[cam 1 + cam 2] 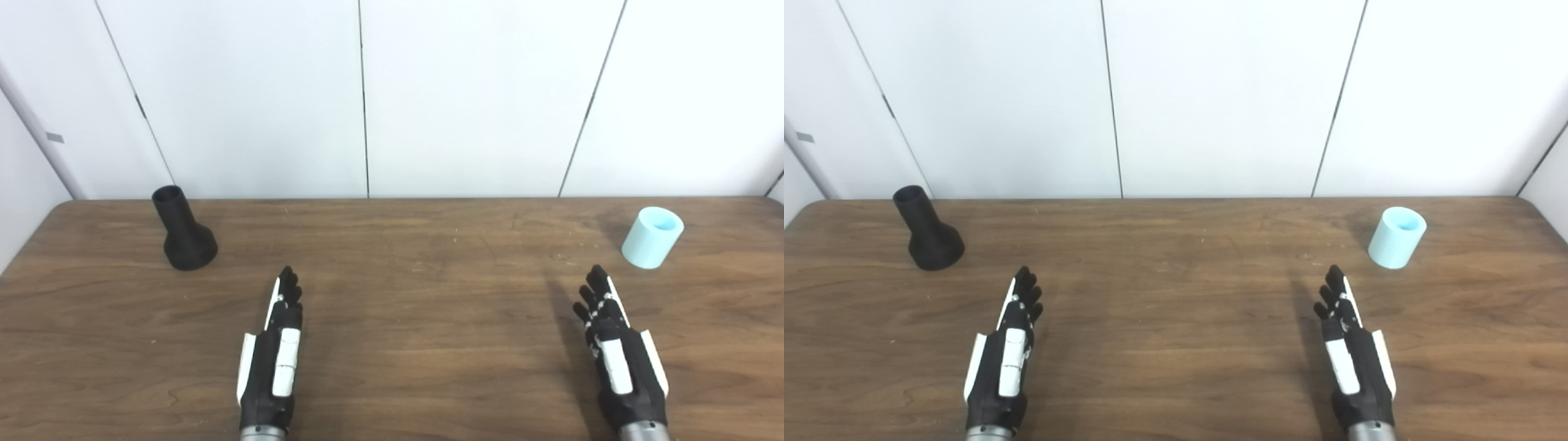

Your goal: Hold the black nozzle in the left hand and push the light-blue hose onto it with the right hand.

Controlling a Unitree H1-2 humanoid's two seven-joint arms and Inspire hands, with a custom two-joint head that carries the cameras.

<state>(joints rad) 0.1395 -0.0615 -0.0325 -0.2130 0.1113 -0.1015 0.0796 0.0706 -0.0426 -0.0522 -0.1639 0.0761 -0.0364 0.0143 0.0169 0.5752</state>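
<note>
Nearest the camera, the left hand [272,355] and right hand [618,349] both hover over the wooden table [416,318], fingers extended and fairly close together, holding nothing. Farther back, the black nozzle [182,229] stands wide end down, left of and beyond the left hand, and the light-blue hose [652,237] piece stands just beyond the right hand, well apart from the nozzle. Likely the pre-grasp step: next each hand must reach forward and close on its own part, left on the nozzle first.
</note>
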